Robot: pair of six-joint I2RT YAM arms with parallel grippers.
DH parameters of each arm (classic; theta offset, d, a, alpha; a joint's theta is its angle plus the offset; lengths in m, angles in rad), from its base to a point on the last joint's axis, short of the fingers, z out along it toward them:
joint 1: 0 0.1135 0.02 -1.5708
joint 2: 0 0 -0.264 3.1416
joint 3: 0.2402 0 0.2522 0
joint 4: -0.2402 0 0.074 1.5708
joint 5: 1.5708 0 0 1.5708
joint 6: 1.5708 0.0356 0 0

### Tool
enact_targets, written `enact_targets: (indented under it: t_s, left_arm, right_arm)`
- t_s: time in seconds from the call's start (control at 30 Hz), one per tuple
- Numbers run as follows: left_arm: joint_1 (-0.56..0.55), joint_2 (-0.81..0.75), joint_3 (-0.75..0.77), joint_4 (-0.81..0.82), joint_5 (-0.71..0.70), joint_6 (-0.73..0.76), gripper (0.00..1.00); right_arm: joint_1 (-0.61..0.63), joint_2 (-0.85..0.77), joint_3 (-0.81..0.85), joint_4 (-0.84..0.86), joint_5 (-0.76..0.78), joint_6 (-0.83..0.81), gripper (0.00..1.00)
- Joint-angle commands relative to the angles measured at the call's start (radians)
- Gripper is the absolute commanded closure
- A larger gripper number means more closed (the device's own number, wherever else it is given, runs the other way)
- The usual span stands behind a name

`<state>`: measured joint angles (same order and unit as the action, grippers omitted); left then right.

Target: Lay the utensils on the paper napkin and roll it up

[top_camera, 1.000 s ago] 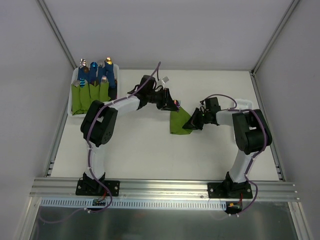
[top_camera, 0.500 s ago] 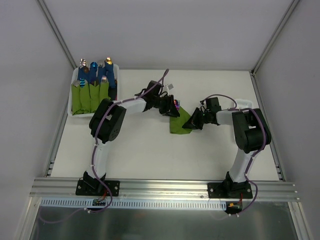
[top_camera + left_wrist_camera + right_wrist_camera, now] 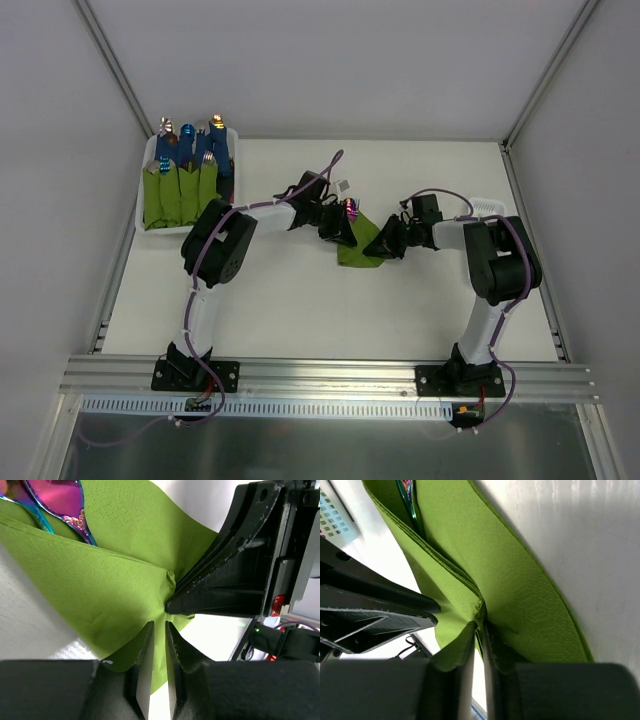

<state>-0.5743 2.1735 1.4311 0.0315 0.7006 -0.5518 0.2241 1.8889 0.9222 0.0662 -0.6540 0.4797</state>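
Paper napkin (image 3: 352,256): olive-green, folded over utensils (image 3: 56,498), on table (image 3: 260,310) right of centre, between both grippers. Utensils' shiny ends poke out far side; metal likely slippery inside. Judged thin, light, limp, tear-prone; take by folded edge, gently. Right gripper (image 3: 479,630): fingers pinched on napkin fold. Left gripper (image 3: 159,630): narrow slit between fingers, hold on sheet unclear

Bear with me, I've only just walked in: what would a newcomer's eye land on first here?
The olive-green paper napkin mid-table, with the left gripper and right gripper meeting nose to nose on a puckered crease in it. Shiny pink-and-blue metallic utensils poke from its fold at the far end. At the far left, a white bin holds green rolled bundles with blue ones behind.
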Motion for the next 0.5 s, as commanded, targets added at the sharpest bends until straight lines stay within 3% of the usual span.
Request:
enact_targets:
  t_s: [0.0,0.23,0.47]
  left_arm:
    - [0.002,0.026,0.034,0.047,0.053,-0.045,0.87]
    - [0.002,0.089,0.077,0.056,0.060,-0.097,0.88]
    - [0.004,0.108,0.061,-0.004,-0.039,-0.108,0.94]
  right_arm:
    - [-0.005,0.042,0.003,-0.025,0.073,-0.020,0.81]
    - [-0.005,0.045,0.004,-0.020,0.065,-0.021,0.77]
    - [-0.008,-0.029,-0.008,-0.022,0.057,-0.012,0.69]
